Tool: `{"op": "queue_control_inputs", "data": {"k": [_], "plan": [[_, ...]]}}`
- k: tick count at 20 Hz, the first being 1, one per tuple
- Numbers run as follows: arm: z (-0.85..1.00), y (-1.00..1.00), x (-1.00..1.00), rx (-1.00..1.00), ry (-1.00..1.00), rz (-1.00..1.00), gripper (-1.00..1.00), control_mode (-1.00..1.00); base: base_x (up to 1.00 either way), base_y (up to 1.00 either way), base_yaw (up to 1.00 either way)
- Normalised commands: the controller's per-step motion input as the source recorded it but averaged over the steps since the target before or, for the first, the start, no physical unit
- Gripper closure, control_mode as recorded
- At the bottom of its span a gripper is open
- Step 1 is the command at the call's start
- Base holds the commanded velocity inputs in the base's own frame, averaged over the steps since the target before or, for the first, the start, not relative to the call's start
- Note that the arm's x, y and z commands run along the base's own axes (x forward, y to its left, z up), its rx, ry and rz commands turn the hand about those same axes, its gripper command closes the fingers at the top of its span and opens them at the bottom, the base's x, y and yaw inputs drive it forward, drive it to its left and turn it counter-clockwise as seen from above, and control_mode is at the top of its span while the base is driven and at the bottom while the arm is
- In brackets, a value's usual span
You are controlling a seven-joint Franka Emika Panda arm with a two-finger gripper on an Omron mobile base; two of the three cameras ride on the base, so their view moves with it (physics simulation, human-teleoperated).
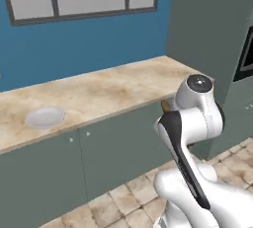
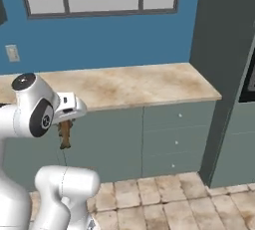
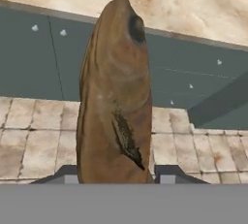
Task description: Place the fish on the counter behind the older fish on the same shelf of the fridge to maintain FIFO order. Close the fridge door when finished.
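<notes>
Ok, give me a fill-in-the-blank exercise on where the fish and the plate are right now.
1. The gripper is shut on the ____.
2. The fish hangs over the tiled ____, in front of the cabinets.
3. The white plate rests on the ____.
4. Above the counter the wall is ____.

Missing words: fish; floor; counter; blue

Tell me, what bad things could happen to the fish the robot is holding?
The fish hangs from the gripper over the tiled floor, clear of the counter. If the grip slips, it would likely drop onto the tiles. It dangles near the cabinet fronts, so a swing might knock it against them.
</notes>
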Motion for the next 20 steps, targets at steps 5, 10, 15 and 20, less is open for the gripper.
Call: {"op": "queue_control_inputs", "data": {"k": [5,10,15,20], "plan": [[0.0,0.0,0.0,0.0,0.0,0.0,1.0,1.0,-0.04,-0.03,-0.82],[0.0,0.0,0.0,0.0,0.0,0.0,1.0,1.0,0.0,0.0,-0.8],[0.0,0.0,0.0,0.0,0.0,0.0,1.0,1.0,0.52,-0.04,-0.71],[0.0,0.0,0.0,0.0,0.0,0.0,1.0,1.0,1.0,-0.41,-0.39]]}}
